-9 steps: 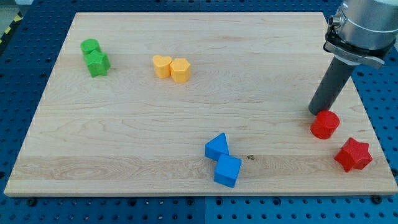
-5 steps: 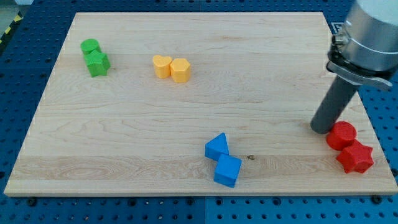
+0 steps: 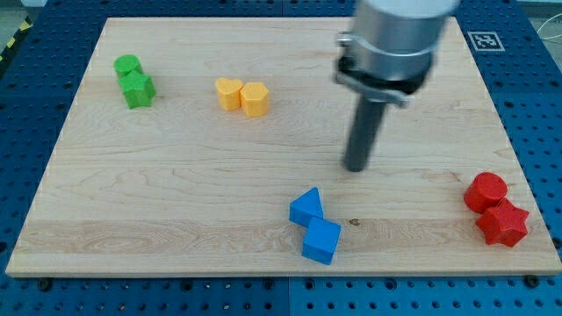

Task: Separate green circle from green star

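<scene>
- My tip sweeps just over the surface right of centre, above the blue blocks; there is no claw, only a rod.
- The green circle touches the green star at the view's top left, well apart from my tip.
- Risk: on the way across, I could clip the yellow pair.
- A push off the seam could shove both greens together, or off the near edge.

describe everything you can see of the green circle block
The green circle is a small, squat, matte bright-green cylinder lying flat near the wooden board's top-left corner in the view. It touches the green star just below it; nothing else touches it. My tip is far to the view's right, mid-board.
</scene>
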Robot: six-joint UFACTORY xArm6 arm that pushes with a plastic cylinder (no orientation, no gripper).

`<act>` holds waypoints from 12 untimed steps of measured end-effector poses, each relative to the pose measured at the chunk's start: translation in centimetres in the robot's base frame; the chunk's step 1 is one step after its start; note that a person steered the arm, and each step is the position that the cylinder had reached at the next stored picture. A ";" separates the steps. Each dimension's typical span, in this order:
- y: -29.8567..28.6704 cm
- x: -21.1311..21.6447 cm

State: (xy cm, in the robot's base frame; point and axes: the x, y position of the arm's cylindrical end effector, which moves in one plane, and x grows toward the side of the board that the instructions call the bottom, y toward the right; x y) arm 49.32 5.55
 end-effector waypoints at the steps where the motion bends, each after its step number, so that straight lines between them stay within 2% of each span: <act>1: -11.3 -1.0; 2: -22.8 -3.1; 3: -30.0 -9.2; 4: -34.4 -13.2; 5: -34.2 -16.4; 6: -31.1 -18.6; 7: -28.3 -16.6; 8: -28.6 -13.6; 9: -27.2 -13.2; 11: -22.1 -14.0; 12: -21.2 -16.6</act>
State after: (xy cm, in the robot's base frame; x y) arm 32.71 -15.67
